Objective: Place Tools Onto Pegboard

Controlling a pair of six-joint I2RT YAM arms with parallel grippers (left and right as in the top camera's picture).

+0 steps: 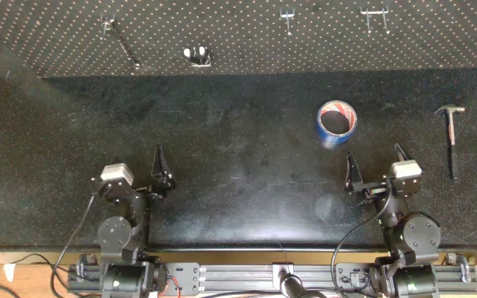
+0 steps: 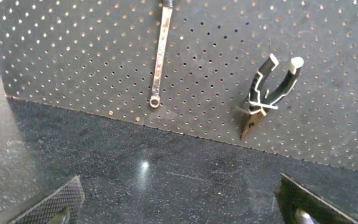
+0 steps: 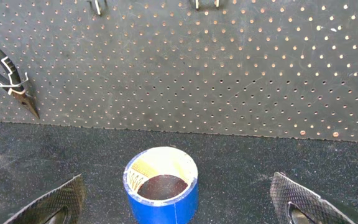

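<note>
A wrench (image 1: 122,41) (image 2: 160,56) and black-handled pliers (image 1: 196,56) (image 2: 267,93) hang on the pegboard (image 1: 238,33). The pliers (image 3: 8,78) also appear at the edge of the right wrist view. A roll of blue tape (image 1: 336,122) (image 3: 161,185) stands on the black mat, just ahead of my right gripper (image 1: 374,168), which is open and holds nothing. A hammer (image 1: 451,136) lies on the mat at the far right. My left gripper (image 1: 143,170) is open and holds nothing, low over the mat near its base.
Two bare metal hooks (image 1: 287,16) (image 1: 375,15) stick out of the pegboard's upper right. The black mat (image 1: 238,149) stretches wide between the two arms. Cables run along the rail at the table's front edge.
</note>
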